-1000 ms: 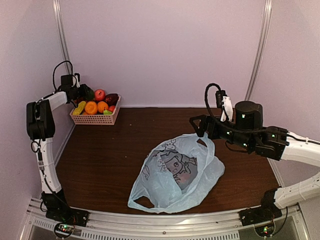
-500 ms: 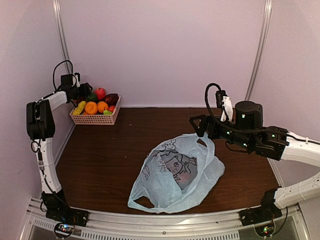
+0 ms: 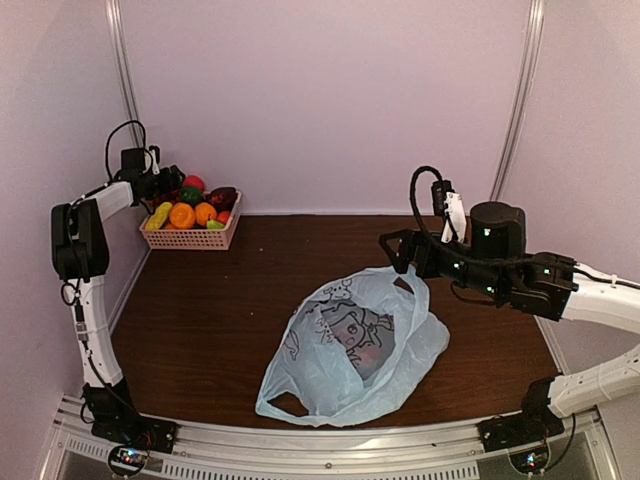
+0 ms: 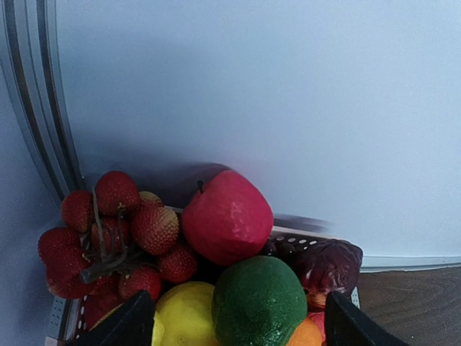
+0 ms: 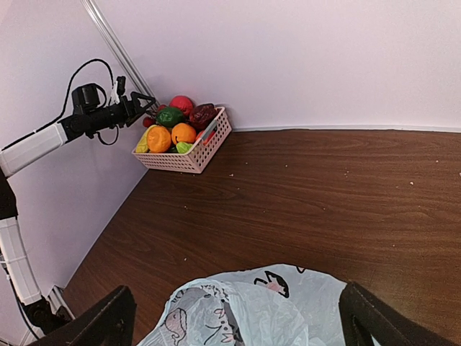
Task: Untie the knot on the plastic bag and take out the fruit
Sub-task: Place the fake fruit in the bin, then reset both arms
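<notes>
The light blue plastic bag (image 3: 345, 350) lies crumpled mid-table with its mouth loose, and I can make out no knot. A round pinkish shape (image 3: 366, 357) shows through the plastic. My right gripper (image 3: 394, 250) hangs open over the bag's far edge (image 5: 266, 310), with nothing between its fingers. My left gripper (image 3: 170, 184) is open just above the pink basket (image 3: 195, 238). Its fingertips stand apart on either side of a green round fruit (image 4: 259, 299) that rests on the pile. A red apple (image 4: 227, 216), a berry bunch (image 4: 115, 231) and a yellow piece (image 4: 184, 317) lie around it.
The basket stands in the far left corner against the back wall (image 3: 320, 100), with a dark red piece (image 4: 328, 263) at its right end. One handle loop (image 3: 285, 405) of the bag lies towards the near table edge. Bare brown table (image 5: 324, 187) spreads between bag and basket.
My left gripper has opened over the basket, and the green fruit it held now rests on the pile beside the red apple. The right arm and the bag have not moved.
</notes>
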`<act>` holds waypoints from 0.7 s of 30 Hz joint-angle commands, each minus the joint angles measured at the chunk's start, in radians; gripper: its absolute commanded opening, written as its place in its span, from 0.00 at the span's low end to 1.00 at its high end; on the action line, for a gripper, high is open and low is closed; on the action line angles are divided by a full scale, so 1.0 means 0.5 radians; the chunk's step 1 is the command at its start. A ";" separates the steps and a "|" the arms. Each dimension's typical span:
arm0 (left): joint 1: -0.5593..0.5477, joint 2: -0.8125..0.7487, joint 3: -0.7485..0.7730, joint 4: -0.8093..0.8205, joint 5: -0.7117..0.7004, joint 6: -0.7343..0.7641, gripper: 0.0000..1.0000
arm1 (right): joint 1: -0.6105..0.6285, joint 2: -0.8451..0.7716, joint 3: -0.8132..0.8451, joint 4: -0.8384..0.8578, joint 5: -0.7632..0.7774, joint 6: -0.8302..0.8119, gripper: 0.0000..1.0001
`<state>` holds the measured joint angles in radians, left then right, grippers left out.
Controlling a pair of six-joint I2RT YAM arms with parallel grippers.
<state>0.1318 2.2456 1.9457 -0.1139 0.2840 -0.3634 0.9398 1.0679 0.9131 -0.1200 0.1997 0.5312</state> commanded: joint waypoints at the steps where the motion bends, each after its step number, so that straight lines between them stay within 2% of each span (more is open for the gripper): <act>1: -0.001 -0.200 -0.114 0.082 -0.043 0.051 0.83 | -0.016 -0.023 0.019 -0.017 0.024 -0.003 0.99; 7: -0.001 -0.469 -0.380 0.172 -0.106 0.049 0.86 | -0.073 0.018 0.069 -0.166 0.115 -0.053 0.99; 11: -0.003 -0.693 -0.616 0.171 -0.180 0.058 0.90 | -0.195 0.089 0.111 -0.341 0.176 -0.070 0.99; 17: -0.002 -1.073 -1.055 0.190 -0.280 0.130 0.97 | -0.556 0.118 0.075 -0.486 0.074 -0.129 0.99; 21: 0.035 -1.305 -1.319 0.141 -0.243 0.204 0.97 | -0.885 0.086 -0.044 -0.439 0.002 -0.242 0.99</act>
<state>0.1322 1.6745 1.3838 -0.0460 0.1699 -0.3130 0.6163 1.1290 0.9382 -0.3065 0.2291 0.4717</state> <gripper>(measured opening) 0.974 0.994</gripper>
